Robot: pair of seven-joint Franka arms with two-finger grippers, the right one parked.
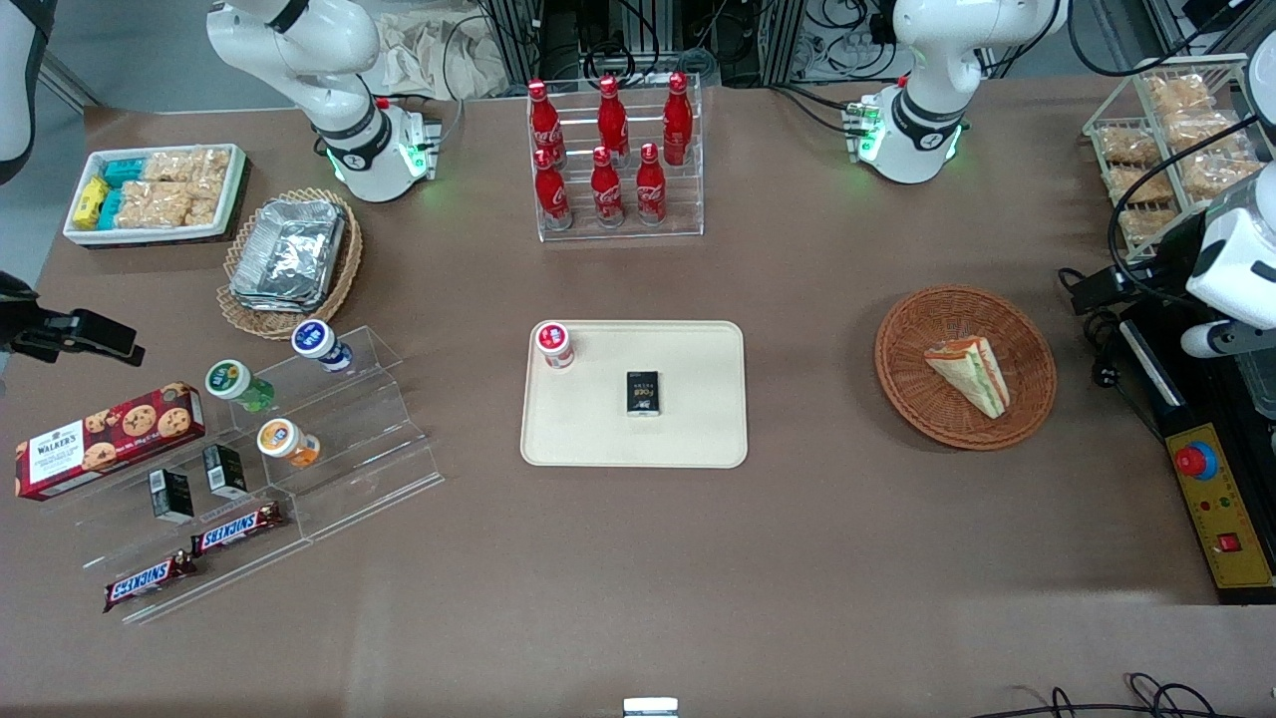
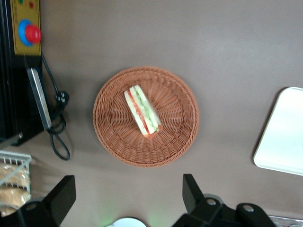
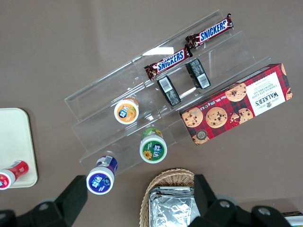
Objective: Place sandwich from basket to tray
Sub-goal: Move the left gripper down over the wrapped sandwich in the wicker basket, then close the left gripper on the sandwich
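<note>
Looking from the front, I see a wide brown table point(image 1: 817, 558) with the sandwich point(image 1: 969, 373) lying on its side in the round reddish basket point(image 1: 902, 339), which sits toward my working end, well apart from the cream tray point(image 1: 698, 419) in the middle. The tray carries a red-capped bottle point(image 1: 554, 345) at one corner and a small black packet point(image 1: 642, 393) near its centre; the part of it toward the basket is bare. Between tray rim and basket rim runs a broad strip of bare tabletop. Farther from the camera stands a clear rack of red cola bottles point(image 1: 610, 150); beside the basket, at the table's edge, are a yellow control box point(image 1: 1218, 514) with its red button and a wire rack of snack bags point(image 1: 1166, 140). My pincer itself I can make out toward the right edge here. From my own wrist, my gripper point(image 2: 128, 196) hangs high over the table with its dark fingers point(image 2: 60, 196) spread wide apart and nothing between them; the basket lies whole below, the sandwich across its middle showing red and green filling, and one rounded corner of the tray shows at the frame's border. From the parked wrist, a clear stepped stand point(image 3: 156, 94) holds Snickers bars point(image 3: 188, 47), small capped bottles point(image 3: 126, 111) and a red cookie box point(image 3: 239, 104), beside the foil containers point(image 3: 170, 208).
</note>
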